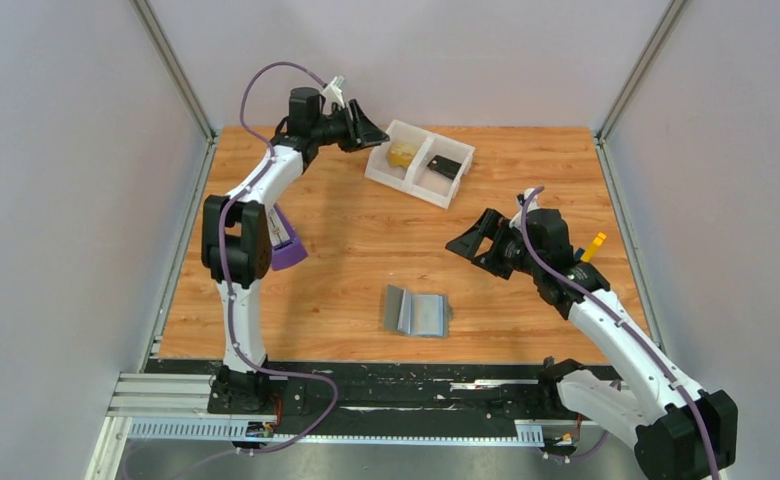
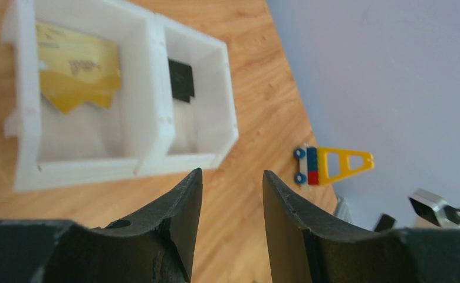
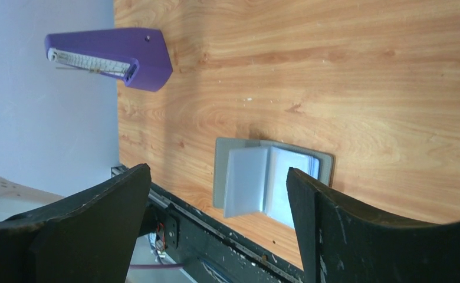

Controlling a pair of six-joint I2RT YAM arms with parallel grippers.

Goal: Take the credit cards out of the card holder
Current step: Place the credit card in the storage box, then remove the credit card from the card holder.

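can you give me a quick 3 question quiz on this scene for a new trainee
1. True or false: the credit cards share one compartment of the white tray with the black piece.
2. Where is the card holder? A inside the tray; B lying open on the table; C folded shut, standing upright.
3. Fill in: the left tool is open and grips ____.
Key: 1 false; 2 B; 3 nothing.
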